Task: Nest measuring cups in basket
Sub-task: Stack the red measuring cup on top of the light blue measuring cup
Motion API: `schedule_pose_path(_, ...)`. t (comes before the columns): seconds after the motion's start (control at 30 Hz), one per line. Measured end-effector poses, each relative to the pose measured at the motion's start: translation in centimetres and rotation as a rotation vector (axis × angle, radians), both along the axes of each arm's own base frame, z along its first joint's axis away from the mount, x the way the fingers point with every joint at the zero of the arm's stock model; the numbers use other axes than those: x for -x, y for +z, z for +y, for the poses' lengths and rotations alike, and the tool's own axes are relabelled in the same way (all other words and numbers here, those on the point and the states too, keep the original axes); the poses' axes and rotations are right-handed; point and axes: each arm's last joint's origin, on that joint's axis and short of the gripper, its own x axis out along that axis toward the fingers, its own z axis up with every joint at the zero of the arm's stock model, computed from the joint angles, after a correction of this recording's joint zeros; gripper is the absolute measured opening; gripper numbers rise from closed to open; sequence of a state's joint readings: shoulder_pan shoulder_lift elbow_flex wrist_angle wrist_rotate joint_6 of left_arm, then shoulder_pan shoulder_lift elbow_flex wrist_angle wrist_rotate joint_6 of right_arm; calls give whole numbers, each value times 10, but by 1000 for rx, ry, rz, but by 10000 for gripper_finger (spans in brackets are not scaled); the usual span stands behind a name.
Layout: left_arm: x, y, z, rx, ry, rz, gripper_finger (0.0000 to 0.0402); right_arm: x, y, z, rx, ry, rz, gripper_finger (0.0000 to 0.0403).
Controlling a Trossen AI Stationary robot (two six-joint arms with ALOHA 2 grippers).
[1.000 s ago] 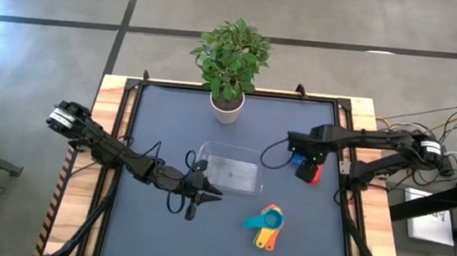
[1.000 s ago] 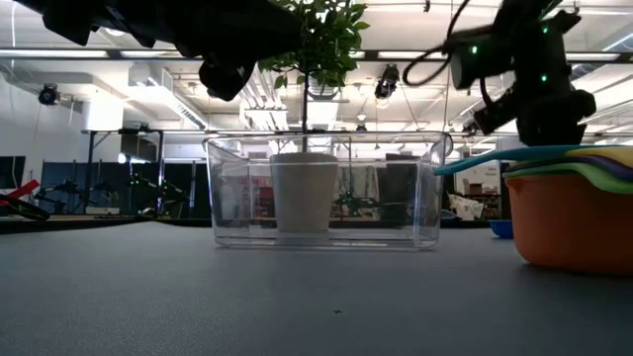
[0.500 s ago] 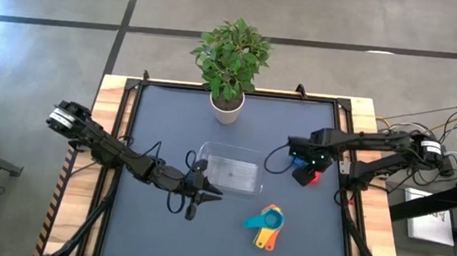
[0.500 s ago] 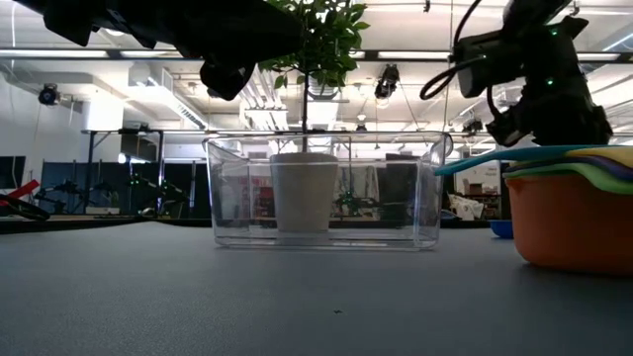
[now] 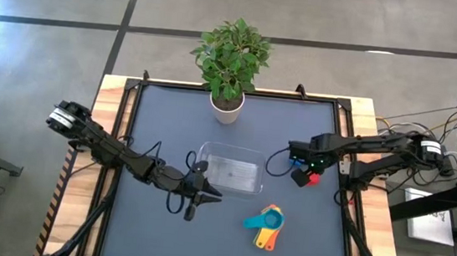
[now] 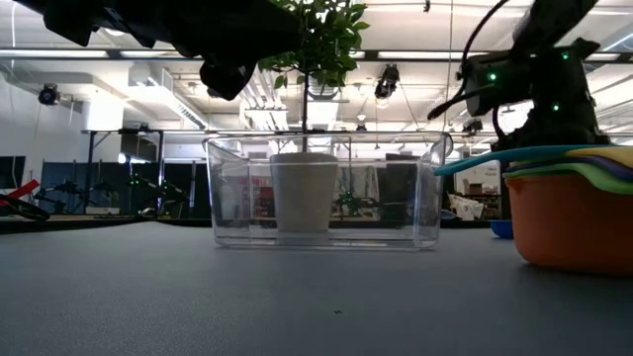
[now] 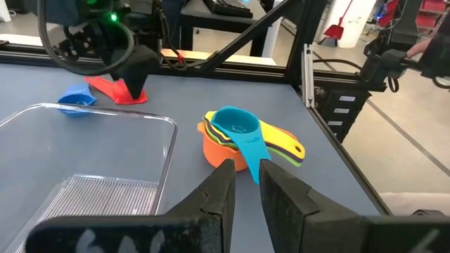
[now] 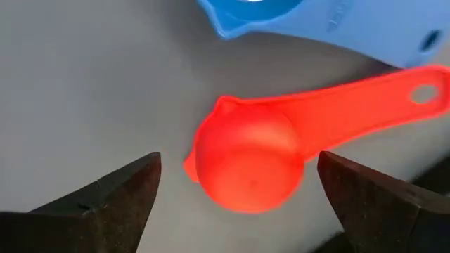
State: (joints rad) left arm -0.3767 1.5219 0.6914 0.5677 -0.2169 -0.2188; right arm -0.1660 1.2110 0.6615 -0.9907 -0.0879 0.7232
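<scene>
Dark grey table (image 5: 171, 114) with wooden edges, on a concrete floor; workshop room with ceiling lights behind. Right gripper (image 8: 235, 193) spread wide above the red cup (image 8: 249, 165), blue cup (image 8: 330, 21) just beside, partly cut off. Left gripper (image 7: 242, 186) nearly closed, holding nothing, beside the basket (image 5: 229, 170). Nested stack (image 5: 267, 224) near the basket, exact colours hard to separate. Potted plant (image 5: 231, 61) at the far edge.

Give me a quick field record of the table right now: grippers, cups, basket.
right gripper: open, over the red cup
left gripper: nearly closed, empty, beside the basket
blue cup: on the table next to the red cup
cup stack: teal on top, orange at bottom, outside basket
basket: no cups inside
</scene>
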Motion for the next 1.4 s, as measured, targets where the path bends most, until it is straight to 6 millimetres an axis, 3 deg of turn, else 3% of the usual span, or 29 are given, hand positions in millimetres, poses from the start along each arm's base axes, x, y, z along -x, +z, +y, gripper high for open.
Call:
schedule_pose_path(0.23,0,0,0,0,0,0,48,10,-18,-2,8,-54,23,352)
schedule_pose_path(0.47,0,0,0,0,0,0,48,14,-25,-1,4,-60,21,243)
schedule_pose_path(0.77,0,0,0,3,0,1,48,8,-19,1,22,-26,-34,243)
schedule_pose_path(1.0,0,0,0,1,-1,1,48,1,28,20,29,11,-323,243)
schedule_pose_path(1.27,-1,4,0,-91,4,-51,49,0,87,59,-50,133,-1034,243)
schedule_pose_path(1.4,-2,10,0,-172,-10,-125,57,-2,100,77,-68,197,-1322,243)
